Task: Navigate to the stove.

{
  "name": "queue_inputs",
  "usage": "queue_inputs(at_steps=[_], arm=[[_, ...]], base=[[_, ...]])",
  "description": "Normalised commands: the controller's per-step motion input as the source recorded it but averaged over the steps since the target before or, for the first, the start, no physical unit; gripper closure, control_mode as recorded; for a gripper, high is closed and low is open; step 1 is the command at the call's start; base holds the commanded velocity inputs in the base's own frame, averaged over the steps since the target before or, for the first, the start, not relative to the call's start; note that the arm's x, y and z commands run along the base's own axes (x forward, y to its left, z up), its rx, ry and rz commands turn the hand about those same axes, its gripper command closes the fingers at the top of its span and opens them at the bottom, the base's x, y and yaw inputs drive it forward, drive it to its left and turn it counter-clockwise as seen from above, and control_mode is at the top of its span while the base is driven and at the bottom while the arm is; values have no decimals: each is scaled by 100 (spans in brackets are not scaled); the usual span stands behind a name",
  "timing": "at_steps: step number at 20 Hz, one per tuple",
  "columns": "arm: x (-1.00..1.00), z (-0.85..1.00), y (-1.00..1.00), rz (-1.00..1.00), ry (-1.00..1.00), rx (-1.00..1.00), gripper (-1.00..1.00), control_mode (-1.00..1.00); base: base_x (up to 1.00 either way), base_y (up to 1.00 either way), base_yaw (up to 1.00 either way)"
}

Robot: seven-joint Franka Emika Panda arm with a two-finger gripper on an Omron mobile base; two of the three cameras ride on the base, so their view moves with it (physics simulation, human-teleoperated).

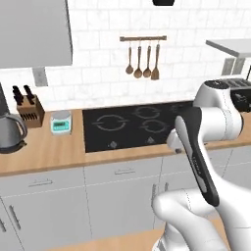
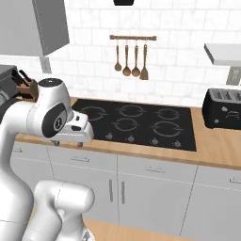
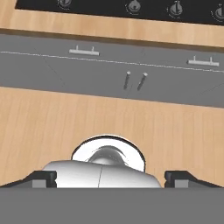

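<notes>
The stove point(image 1: 128, 126) is a flat black glass cooktop with several thin grey burner rings, set into the wooden counter straight ahead of the base. In the right base view the stove point(image 2: 136, 120) spans the middle of the counter, with small control symbols along its front edge. The hand view catches the stove point(image 3: 131, 6) as a black strip at the top, with the counter edge, grey cabinet fronts and wooden floor below. My gripper point(image 3: 111, 178) points down at the floor in front of the cabinets, open, its dark fingertips point(image 3: 43, 178) far apart with nothing between them. The hand point(image 2: 77, 128) hangs above counter height.
A kettle point(image 1: 10, 132), a knife block point(image 1: 29, 110) and a small teal device point(image 1: 61, 122) stand left of the cooktop. A black toaster point(image 2: 223, 108) sits to its right. Wooden utensils point(image 1: 142, 61) hang on the tiled wall behind. Grey cabinets point(image 2: 150, 188) run under the counter.
</notes>
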Motion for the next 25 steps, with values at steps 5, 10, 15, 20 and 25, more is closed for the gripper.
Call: queue_inputs(at_steps=[5, 10, 15, 20, 25], arm=[[0, 0, 0, 0, 0, 0, -100, 100], [0, 0, 0, 0, 0, 0, -100, 100], [0, 0, 0, 0, 0, 0, -100, 100], [0, 0, 0, 0, 0, 0, -100, 100], [0, 0, 0, 0, 0, 0, -100, 100]], base=[[54, -61, 0], [57, -12, 0], [59, 0, 0], [51, 0, 0], [10, 0, 0]])
